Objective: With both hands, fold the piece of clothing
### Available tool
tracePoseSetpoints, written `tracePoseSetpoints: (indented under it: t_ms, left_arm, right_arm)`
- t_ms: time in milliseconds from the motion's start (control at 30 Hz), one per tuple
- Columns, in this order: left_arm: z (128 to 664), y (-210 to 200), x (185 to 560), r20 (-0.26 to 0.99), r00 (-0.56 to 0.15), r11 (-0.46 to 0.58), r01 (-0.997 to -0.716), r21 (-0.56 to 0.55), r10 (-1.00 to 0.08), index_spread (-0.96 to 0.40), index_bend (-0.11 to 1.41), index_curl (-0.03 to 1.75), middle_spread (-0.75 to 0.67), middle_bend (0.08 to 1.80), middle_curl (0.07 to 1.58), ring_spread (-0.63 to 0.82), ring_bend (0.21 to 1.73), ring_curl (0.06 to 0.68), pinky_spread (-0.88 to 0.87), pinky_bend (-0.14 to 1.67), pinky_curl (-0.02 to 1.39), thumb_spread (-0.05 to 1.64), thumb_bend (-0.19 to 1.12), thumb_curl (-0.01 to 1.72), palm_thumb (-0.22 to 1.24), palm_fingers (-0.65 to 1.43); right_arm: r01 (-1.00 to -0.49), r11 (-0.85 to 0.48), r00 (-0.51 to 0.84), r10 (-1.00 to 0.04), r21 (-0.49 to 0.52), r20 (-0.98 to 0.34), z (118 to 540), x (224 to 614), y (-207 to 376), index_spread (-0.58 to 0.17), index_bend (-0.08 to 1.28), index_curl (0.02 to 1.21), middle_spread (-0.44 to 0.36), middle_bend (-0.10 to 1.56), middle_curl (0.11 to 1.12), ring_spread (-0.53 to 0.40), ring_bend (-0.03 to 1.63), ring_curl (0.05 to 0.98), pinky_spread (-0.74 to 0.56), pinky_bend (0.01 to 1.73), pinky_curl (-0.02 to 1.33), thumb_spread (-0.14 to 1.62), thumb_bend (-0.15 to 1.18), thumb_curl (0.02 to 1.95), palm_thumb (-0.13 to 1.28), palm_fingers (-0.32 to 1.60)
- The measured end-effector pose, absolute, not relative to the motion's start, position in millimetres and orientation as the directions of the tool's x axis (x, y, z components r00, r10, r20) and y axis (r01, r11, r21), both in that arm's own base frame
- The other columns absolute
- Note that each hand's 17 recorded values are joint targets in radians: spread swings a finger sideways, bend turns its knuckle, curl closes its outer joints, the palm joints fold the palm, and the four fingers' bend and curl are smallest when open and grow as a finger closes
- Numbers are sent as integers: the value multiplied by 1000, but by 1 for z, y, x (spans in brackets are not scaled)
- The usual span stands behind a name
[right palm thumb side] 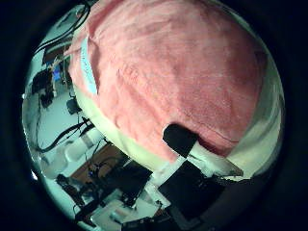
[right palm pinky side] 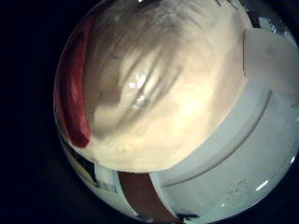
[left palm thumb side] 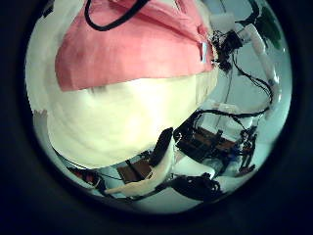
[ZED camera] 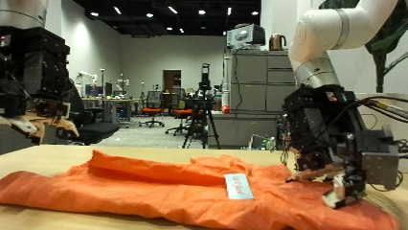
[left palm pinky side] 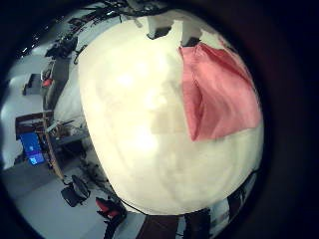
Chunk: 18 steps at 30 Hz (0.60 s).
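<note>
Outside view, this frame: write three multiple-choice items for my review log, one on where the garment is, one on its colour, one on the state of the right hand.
1. Where does the garment lie?
A. Spread on the table
B. Hanging from the left hand
C. On the floor

2. What colour is the garment?
A. Blue
B. Orange
C. White

3. How does the right hand stand to the garment?
A. High above it, well clear
B. Low at the garment's end, fingers pointing down at the cloth
C. Holding the cloth up off the table

Key: 1 A, the cloth lies flat across the tabletop between the two hands. 2 B, it shows orange, with a small white label. 3 B, the hand is down at the cloth's edge and no cloth is lifted; whether the fingers touch the cloth cannot be told.
</note>
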<state>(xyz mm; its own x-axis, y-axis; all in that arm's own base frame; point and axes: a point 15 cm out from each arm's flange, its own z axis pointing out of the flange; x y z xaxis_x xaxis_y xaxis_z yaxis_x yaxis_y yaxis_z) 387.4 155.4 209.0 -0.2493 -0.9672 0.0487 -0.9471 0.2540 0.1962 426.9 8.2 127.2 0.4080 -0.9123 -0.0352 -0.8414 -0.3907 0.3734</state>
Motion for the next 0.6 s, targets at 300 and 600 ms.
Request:
tracePoseSetpoints:
  t_ms: [300, 600]
  left_arm:
    - [212, 156, 383, 48, -251, 255, -946, 202, -967, -78, 147, 255, 291, 172, 235, 529, 355, 242, 550, 224, 316, 1032, -24, 267, 187, -67]
    - [221, 158, 380, 46, -247, 252, -948, 193, -968, -78, 148, 258, 291, 171, 235, 529, 353, 243, 551, 222, 317, 1031, -25, 270, 187, -66]
  right_arm:
    - [-849, -391, 408, -912, 356, -27, 136, 430, 7, -263, 172, 310, -118, 484, 462, -196, 663, 355, -113, 441, 322, 904, -19, 356, 711, 892]
    - [-857, -392, 410, -912, 333, -17, 148, 433, 5, -383, 409, 458, -210, 727, 598, -283, 902, 474, -401, 759, 453, 885, -14, 374, 815, 1322]
